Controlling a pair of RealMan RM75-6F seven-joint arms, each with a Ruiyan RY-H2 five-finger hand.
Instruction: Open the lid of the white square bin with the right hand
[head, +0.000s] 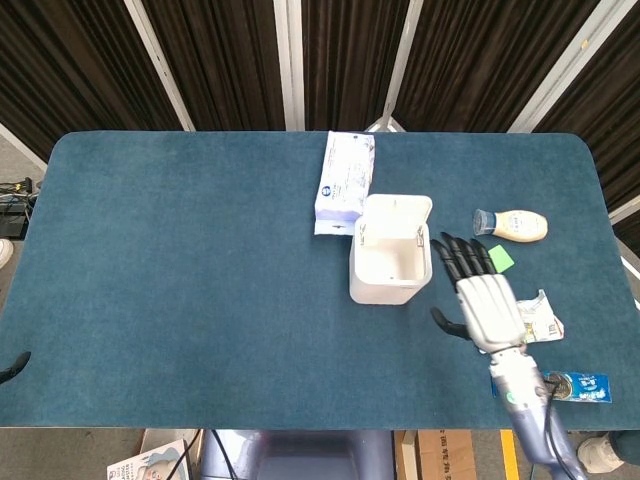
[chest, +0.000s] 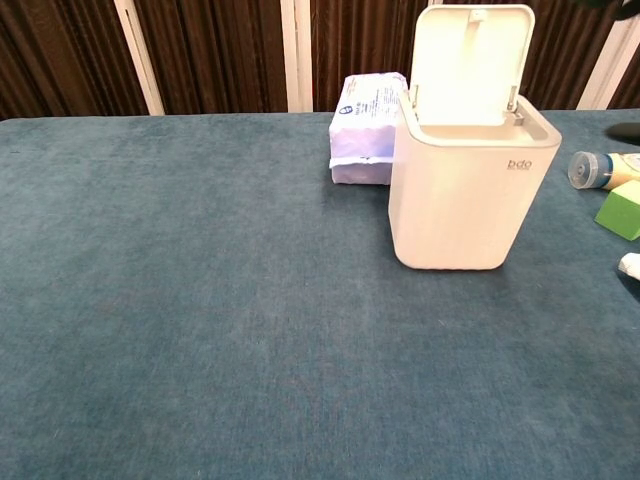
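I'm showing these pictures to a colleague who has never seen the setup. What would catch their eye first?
Most likely the white square bin near the middle of the blue table, its lid standing upright and the inside bare. Next, the right hand, fingers spread, hovering just right of the bin and touching nothing. A pack of wipes lies behind the bin, and a small bottle to its right.

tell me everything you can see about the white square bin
The white square bin is a smooth, plastic-looking box with rounded corners and small "bdo" lettering near its front rim. Its lid is open, standing upright on hinges at the back edge, and the head view shows a bare white inside. It stands upright on the blue table, with a tissue pack just behind it; contact cannot be judged. The right robot hand is off to its side, fingers spread, not touching it.
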